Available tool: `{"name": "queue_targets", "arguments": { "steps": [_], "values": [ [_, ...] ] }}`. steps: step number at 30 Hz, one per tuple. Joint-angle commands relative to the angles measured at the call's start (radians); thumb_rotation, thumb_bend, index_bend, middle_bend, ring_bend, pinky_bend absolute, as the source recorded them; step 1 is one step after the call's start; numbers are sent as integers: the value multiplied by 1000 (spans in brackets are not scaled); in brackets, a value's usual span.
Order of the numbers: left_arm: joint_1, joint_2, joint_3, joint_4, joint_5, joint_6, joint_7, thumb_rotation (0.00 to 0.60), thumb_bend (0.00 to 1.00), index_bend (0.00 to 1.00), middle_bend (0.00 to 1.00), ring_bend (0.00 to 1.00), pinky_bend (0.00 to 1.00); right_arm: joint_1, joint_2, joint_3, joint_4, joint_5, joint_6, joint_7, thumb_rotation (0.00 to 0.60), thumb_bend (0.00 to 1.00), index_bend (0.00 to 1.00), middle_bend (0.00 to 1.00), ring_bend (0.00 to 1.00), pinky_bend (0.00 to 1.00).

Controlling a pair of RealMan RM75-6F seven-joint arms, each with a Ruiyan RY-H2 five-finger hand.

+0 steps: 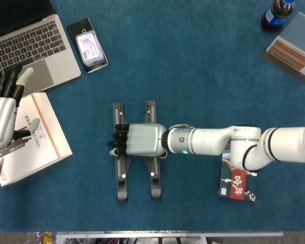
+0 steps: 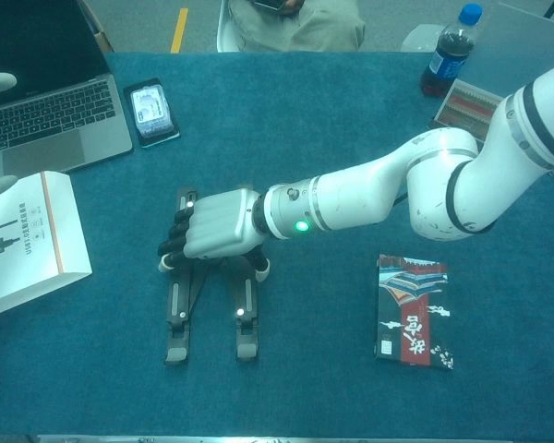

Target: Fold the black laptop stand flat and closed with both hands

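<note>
Two black bars of the laptop stand (image 1: 137,152) lie side by side on the blue table (image 1: 193,76), running toward and away from the robot, a little left of the middle. They sit close together with a narrow gap between them, and both look flat on the cloth.

The right hand (image 1: 140,140) reaches in from the right and lies palm down across the middle of both bars. Its dark fingers (image 1: 119,140) reach down over the outer edge of the left bar, and in the chest view the thumb (image 2: 260,268) points down by the right bar. It is resting open on the stand, not gripping it.

The left hand (image 1: 2,114) is well apart from all that, at the far left edge over the white box (image 1: 38,134) and the corner of the laptop (image 1: 35,46). Its fingers are straight and close together, pointing away from the robot, and it holds nothing.

Beyond the stand a phone (image 1: 90,44) lies just beside the laptop. Partly under the right arm a dark patterned packet (image 1: 238,184) lies flat. At the far right corner stand a cola bottle (image 1: 276,14) and a flat box (image 1: 292,50).
</note>
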Motion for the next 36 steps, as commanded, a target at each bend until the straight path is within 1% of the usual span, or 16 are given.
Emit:
{"name": "queue_targets", "arguments": {
  "steps": [1,10,16,26,31,36],
  "values": [
    [1,1,0,1,2,-1,-4,600,246,0,0,0,0,2,-2,2,0,7,-5,-5,600,0,0,0,0,0],
    [4,1,-1,6,7,-4,-24,600,246,0,0,0,0,4,-6,4,-4,29,-15,-18,600,0,0,38,0,0],
    [5,-3,0,8,11,-6,-31,600,246,0,0,0,0,2,-9,4,-8,43,-21,-26,600,0,0,120,0,0],
    [6,-3,-1,12,12,-11,-44,600,246,0,0,0,0,-4,-11,3,-9,58,-22,-38,600,1,0,206,0,0],
    [5,-7,-2,16,13,-15,-51,600,246,0,0,0,0,-9,-11,1,-12,62,-18,-41,600,13,0,257,0,0],
    [5,-10,-2,19,14,-17,-55,600,246,0,0,0,0,-15,-7,2,-17,65,-8,-39,600,46,0,291,0,0]
  ]
}}
